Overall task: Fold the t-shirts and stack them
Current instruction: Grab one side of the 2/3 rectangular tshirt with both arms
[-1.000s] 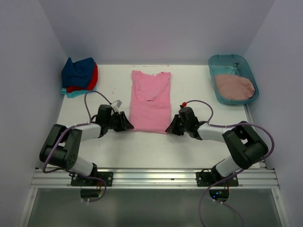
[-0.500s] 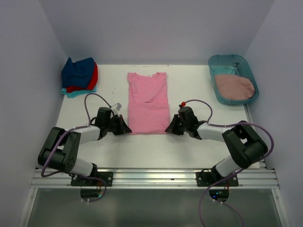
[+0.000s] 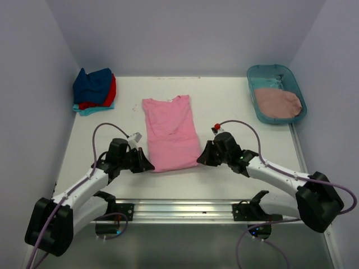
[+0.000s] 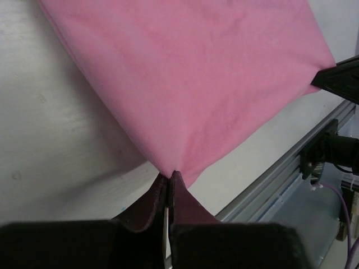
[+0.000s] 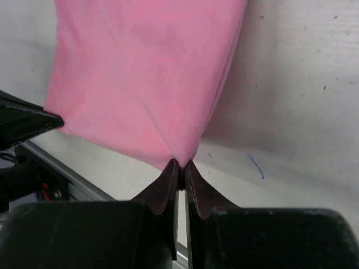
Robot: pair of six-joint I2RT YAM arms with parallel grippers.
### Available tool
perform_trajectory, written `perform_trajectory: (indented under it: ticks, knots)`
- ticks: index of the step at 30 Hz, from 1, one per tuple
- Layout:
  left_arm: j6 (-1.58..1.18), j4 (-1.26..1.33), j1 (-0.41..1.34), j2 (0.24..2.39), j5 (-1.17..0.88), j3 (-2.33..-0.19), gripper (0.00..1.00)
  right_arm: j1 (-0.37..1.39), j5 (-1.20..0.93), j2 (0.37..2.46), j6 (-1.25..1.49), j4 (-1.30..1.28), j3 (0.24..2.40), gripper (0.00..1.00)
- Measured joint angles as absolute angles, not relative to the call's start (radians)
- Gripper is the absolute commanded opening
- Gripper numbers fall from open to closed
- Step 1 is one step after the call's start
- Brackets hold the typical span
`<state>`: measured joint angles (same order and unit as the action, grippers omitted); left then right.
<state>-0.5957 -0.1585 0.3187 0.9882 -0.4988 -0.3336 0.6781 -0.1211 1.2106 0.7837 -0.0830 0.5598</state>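
A bright pink t-shirt [image 3: 168,131] lies lengthwise in the middle of the table, its sides folded in. My left gripper [image 3: 150,167] is shut on its near left corner [image 4: 170,170]. My right gripper [image 3: 200,161] is shut on its near right corner [image 5: 180,161]. Both hem corners are pinched and lifted slightly. A stack of folded t-shirts [image 3: 94,89], navy on red on turquoise, sits at the back left. A dusty rose t-shirt [image 3: 277,102] lies in the tub at the back right.
The teal plastic tub [image 3: 268,72] stands at the back right corner. The metal rail [image 3: 179,210] runs along the table's near edge, also seen past the table edge as the rail [image 4: 291,168]. White walls close in the table on three sides.
Both grippers have pulled the pink t-shirt toward the near edge and a little left; it now lies slightly skewed. The left gripper has shut on its corner.
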Motion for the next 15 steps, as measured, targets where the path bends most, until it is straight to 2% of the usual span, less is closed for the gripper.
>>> perform_trajectory:
  ticks: [8,15]
  knots:
    - [-0.693,-0.388,0.439,0.727,-0.483,-0.336,0.0,0.821,-0.068,0.968,0.798,-0.284,0.552,0.0]
    - [-0.77,-0.624,0.448,0.466,-0.474,-0.381,0.0,0.979,-0.002,0.787,0.853,-0.451,0.561,0.0]
